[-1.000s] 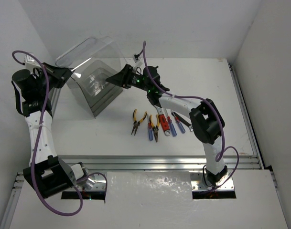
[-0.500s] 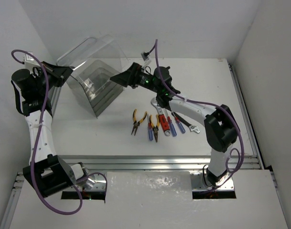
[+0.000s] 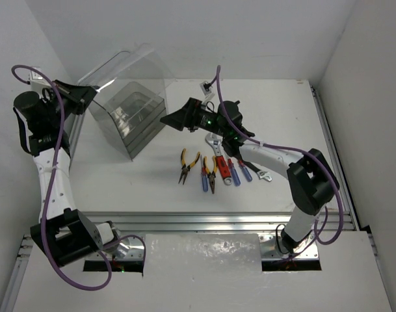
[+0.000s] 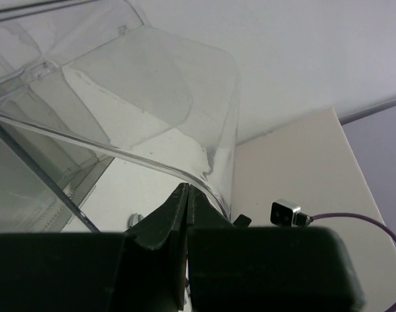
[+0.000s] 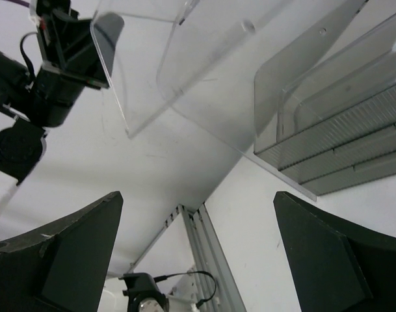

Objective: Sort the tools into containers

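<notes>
Tools [image 3: 214, 169], clear box [image 3: 129, 110] on white table [image 3: 282, 117]

White table [image 3: 295, 123] recorded across the middle of the overhead view. Aluminium rail [image 3: 204, 220] laid along its 6 o'clock edge, and a side rail [image 3: 331, 149] run along the 3 o'clock edge. Crinkled pale sheet [image 3: 204, 250] spread at 6 o'clock, just outside the rail. White walls [image 3: 250, 32] seen at 12, 9 and 3 o'clock.

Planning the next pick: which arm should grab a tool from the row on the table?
Right. The right hand is open and empty near the tools; the left hand is shut on the box lid, far from them.
</notes>
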Controlling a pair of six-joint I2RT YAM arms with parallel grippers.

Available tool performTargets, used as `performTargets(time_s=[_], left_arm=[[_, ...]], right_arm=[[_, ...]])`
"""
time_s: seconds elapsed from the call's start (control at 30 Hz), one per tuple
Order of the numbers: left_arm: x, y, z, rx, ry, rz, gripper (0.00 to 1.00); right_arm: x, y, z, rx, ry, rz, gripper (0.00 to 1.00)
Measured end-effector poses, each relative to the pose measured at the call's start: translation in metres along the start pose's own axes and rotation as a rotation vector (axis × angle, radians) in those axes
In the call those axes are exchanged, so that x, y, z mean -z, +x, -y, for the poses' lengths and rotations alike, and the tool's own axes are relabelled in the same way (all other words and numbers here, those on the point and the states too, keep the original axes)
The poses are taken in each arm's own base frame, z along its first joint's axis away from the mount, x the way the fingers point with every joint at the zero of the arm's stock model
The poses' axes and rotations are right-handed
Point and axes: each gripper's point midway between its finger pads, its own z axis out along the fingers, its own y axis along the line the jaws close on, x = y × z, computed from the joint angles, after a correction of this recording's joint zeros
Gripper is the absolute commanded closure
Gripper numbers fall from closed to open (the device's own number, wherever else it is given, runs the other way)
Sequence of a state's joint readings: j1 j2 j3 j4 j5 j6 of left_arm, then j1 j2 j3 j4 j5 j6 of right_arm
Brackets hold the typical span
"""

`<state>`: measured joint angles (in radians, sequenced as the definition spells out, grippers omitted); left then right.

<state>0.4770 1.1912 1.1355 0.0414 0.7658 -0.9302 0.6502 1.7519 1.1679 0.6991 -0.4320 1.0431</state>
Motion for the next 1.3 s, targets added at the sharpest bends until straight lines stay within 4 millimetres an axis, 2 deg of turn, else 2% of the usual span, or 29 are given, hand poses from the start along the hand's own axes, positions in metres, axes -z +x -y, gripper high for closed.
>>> performTargets(time_s=[0.3,0.7,0.93,1.13,1.3], left_arm=[[-0.004,-0.022,0.017,-0.038,0.02,0.055,1.0],[-0.011,-0.043,0.011,-0.037,0.004,0.09,1.0],[-0.017,-0.057,0.01,-0.039,0.002,0.11,1.0],[-0.026,-0.067,0.0,-0.03,-0.007,0.115,1.0],[-0.028,-0.074,0.003,-0.036,-0.003,0.124,1.0]], right_arm=[[0.018,0.002,-0.008,0.053,0.007,-0.004,0.01],[0.031,0.007,0.0,0.083,0.056,-0.031,0.01],[0.042,0.019,0.01,0.091,0.097,-0.069,0.01],[0.045,0.023,0.013,0.097,0.115,-0.088,0.01],[0.046,0.026,0.017,0.099,0.127,-0.1,0.01]])
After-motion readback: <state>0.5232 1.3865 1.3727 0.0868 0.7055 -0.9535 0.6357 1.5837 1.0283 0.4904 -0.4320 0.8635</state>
